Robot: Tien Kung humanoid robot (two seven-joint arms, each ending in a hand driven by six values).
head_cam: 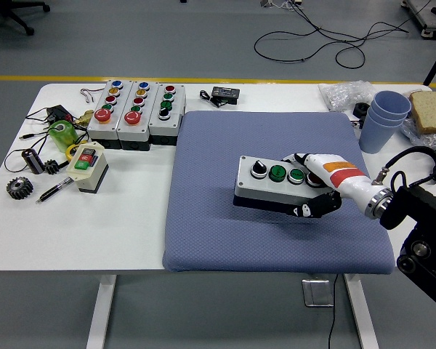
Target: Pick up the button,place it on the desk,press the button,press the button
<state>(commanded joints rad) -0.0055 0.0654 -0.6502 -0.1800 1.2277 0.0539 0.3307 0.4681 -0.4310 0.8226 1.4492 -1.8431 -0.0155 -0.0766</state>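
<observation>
Head view. The right hand (316, 190) enters from the right edge and grips the right end of a grey button box (272, 183); its fingers (305, 211) are clamped on the box, some curled under the near lower edge, others lying over the top at the right end. The box carries a black rotary knob, two green buttons and, partly hidden by the hand, what may be a red one. It sits over the middle-right of a blue-grey mat (218, 240) that covers the right half of the white table (131, 240). A dark shadow beneath its near edge suggests the box is held just off the mat and slightly tilted, though contact cannot be ruled out from this angle. The left hand is not in view.

Step in hand, as judged: placing the box down before the two presses. To do it well, lower the box level so its whole base meets the mat at once, release only when it rests flat, and withdraw the lower fingers sideways so they do not drag or tip it. The presses should then come straight down on a button cap, since the soft mat may let the box rock.

Elsewhere: three more button boxes (134, 109) stand at the far left, side by side, with blue cups (386, 120) at far right.
</observation>
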